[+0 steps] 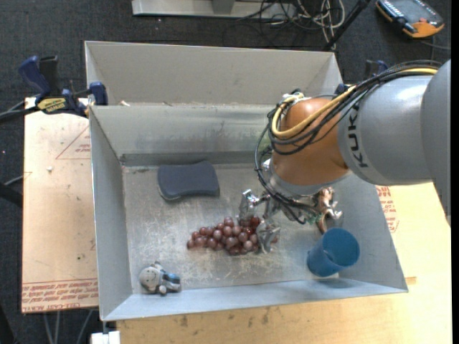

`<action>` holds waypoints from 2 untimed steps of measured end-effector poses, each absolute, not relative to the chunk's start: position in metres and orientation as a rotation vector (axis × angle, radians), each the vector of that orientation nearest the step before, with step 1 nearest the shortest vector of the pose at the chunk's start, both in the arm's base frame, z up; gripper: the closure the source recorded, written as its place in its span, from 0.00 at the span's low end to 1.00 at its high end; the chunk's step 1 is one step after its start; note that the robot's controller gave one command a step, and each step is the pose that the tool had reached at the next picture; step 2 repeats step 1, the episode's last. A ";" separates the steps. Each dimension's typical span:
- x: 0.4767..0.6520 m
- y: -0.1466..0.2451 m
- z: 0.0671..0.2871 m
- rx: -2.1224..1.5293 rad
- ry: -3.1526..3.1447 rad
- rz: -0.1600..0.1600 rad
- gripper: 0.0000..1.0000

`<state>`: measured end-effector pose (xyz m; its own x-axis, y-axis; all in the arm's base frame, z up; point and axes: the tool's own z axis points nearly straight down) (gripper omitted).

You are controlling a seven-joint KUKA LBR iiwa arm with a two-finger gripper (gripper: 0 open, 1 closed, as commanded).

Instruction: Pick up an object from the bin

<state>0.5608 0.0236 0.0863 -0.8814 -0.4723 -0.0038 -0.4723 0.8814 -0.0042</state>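
Pincer point(259, 221) over right end of dark red grape bunch point(215, 237); we cannot tell if open or closed. Blue cup point(333, 253) near, grey pad point(188, 180) apart.

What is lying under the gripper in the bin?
The right end of a bunch of dark red grapes lies under the gripper. Whatever lies beneath the orange wrist cover is hidden.

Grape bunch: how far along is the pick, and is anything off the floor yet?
Done: the gripper is low in the bin, at the right end of the dark red grape bunch. In hand: nothing visibly lifted; the bunch lies on the floor. Left: a secure grasp, then the lift out.
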 end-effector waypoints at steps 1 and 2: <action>0.557 0.042 0.223 -0.746 3.047 0.001 1.00; 0.557 0.042 0.223 -0.746 3.047 0.001 1.00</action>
